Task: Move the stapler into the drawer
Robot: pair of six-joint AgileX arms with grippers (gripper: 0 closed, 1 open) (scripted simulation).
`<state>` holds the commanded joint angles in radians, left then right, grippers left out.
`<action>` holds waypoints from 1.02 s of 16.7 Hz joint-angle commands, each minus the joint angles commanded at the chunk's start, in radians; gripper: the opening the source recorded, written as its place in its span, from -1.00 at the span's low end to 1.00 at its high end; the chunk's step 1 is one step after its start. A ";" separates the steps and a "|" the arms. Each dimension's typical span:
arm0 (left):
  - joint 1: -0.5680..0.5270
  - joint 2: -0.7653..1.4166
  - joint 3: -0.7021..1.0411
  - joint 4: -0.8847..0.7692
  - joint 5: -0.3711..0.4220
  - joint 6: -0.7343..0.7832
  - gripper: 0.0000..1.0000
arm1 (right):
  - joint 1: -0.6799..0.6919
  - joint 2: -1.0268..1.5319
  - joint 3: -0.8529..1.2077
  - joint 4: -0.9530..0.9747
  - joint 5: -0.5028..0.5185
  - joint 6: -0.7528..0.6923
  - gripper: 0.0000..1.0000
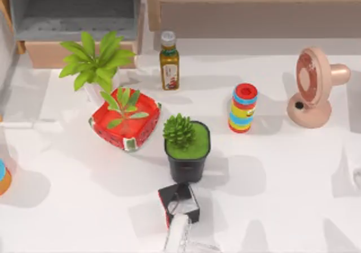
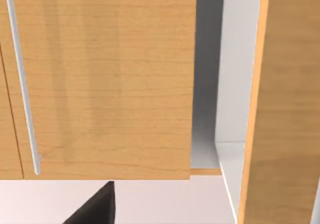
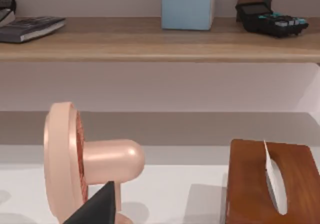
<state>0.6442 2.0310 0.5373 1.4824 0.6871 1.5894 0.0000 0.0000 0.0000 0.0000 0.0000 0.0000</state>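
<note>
Stapler (image 1: 179, 233) at table's near edge, touching black box (image 1: 179, 203); open drawer (image 1: 76, 10) far-left; tool states: cannot tell.

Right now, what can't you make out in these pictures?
Stapler: top view, cut off by the bottom edge beside the black box.
Drawer: top view, its back cut off by the top edge; leafy plant overlaps its front panel.
Orange-and-blue thing: top view, cut off by the left edge; unidentifiable.
</note>
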 joint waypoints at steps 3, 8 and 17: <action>0.000 0.000 0.000 0.000 0.000 0.000 1.00 | 0.000 0.000 0.000 0.000 0.000 0.000 1.00; 0.000 0.000 0.000 0.000 0.000 0.000 0.25 | 0.000 0.000 0.000 0.000 0.000 0.000 1.00; 0.000 0.000 0.000 0.000 0.000 0.000 -1.00 | 0.000 0.000 0.000 0.000 0.000 0.000 1.00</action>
<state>0.6442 2.0310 0.5373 1.4824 0.6871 1.5894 0.0000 0.0000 0.0000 0.0000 0.0000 0.0000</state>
